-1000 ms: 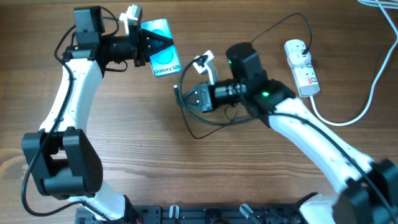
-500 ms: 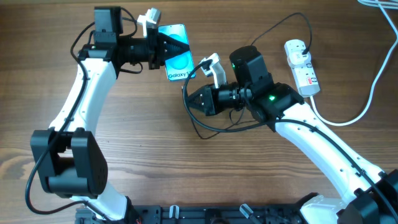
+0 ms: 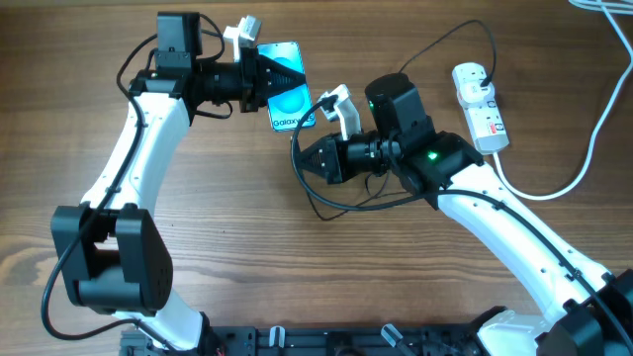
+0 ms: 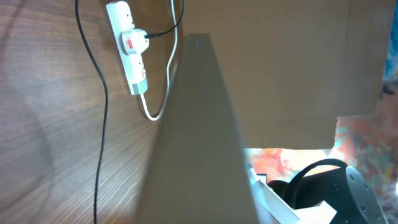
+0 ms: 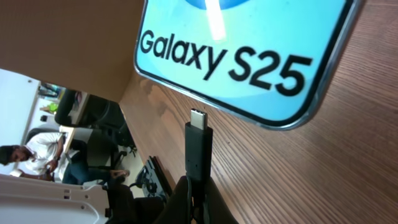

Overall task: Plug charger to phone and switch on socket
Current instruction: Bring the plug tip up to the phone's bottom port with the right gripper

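Observation:
My left gripper (image 3: 274,85) is shut on the phone (image 3: 288,97) and holds it tilted above the table, the "Galaxy" end toward the right arm. In the left wrist view the phone (image 4: 199,137) is a blurred grey slab that hides the jaws. Just below and right of it, my right gripper (image 3: 309,158) is shut on the charger's black plug. In the right wrist view the plug (image 5: 199,146) sticks up from the gripper (image 5: 196,202), its metal tip a short gap from the phone's (image 5: 249,43) lower edge. The charger cable (image 3: 435,44) runs to the white socket (image 3: 480,107).
The socket's thick white cord (image 3: 593,148) curves off to the table's right edge. Slack black cable (image 3: 336,210) loops on the wood under the right wrist. The socket (image 4: 130,50) and its cord also appear in the left wrist view.
The left arm carried the phone right, toward the right gripper. The right gripper turned with the plug to face the phone's end. Little has moved in the last half second.

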Controlling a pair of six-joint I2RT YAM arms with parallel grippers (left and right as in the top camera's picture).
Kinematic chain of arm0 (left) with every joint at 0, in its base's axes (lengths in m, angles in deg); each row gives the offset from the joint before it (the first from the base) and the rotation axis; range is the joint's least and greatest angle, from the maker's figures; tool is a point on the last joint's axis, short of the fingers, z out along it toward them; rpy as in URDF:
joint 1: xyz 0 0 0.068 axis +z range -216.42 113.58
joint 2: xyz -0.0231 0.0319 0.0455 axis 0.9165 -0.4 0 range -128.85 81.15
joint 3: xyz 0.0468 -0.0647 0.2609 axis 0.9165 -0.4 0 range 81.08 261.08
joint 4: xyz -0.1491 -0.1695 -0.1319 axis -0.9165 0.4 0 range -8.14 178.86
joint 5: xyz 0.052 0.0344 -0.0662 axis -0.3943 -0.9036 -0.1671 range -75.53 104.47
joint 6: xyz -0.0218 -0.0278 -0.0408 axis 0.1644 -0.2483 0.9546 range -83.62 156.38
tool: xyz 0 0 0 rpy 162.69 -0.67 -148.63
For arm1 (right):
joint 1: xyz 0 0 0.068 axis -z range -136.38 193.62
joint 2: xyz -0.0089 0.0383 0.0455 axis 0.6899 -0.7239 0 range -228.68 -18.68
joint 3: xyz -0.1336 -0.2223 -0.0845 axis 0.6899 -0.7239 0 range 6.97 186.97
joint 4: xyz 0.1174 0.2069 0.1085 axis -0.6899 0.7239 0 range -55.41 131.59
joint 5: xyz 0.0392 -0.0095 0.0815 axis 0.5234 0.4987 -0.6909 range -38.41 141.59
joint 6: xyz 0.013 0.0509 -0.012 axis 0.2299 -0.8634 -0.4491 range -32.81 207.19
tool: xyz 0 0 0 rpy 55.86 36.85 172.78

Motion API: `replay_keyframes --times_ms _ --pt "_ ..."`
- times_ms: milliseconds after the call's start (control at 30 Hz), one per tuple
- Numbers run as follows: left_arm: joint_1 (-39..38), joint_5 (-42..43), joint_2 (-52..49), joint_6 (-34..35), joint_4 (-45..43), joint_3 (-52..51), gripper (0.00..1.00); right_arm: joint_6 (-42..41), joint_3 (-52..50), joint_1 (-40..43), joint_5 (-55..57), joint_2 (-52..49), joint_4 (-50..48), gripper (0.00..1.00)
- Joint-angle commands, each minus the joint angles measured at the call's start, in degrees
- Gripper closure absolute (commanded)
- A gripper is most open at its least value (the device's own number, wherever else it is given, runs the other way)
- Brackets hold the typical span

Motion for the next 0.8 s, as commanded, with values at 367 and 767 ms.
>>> replay_keyframes --times_ms 367,767 --pt "0.0 2.0 0.4 -4.3 -0.6 0.0 0.96 0.9 0.5 -0.2 0.6 0.4 -0.4 0.96" --pt "0.0 2.7 0.4 -5.5 -0.5 0.0 0.96 0.5 0.5 0.7 0.6 0.4 -1.0 0.96"
